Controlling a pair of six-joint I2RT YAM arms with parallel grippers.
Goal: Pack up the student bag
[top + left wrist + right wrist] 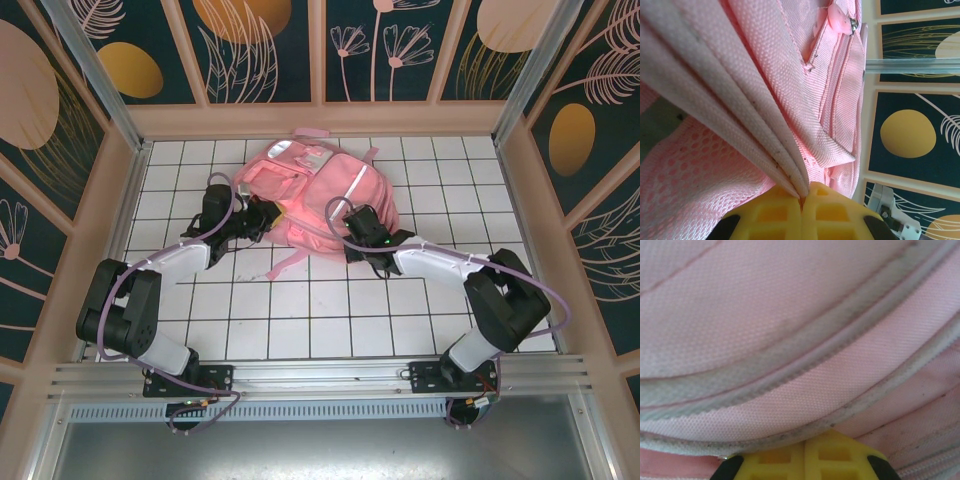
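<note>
1. The left gripper [802,194], with yellow ribbed fingers, is clamped on layered, grey-edged woven folds of the student bag [335,195]; pink mesh lies beside them.
2. The right gripper [805,446] is closed, tips against a curved piped seam; whether it holds anything is unclear.
3. The student bag lies flat at the far-centre of the white tiled table [300,320], its long axis diagonal, far-left to near-right.

A white gridded tabletop [300,320] — walled by dark panels [265,50] printed with pale flowers and gold discs.

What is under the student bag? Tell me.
The white tiled table lies under the student bag, with a pink strap poking out at its near edge. Anything else beneath is covered.
</note>
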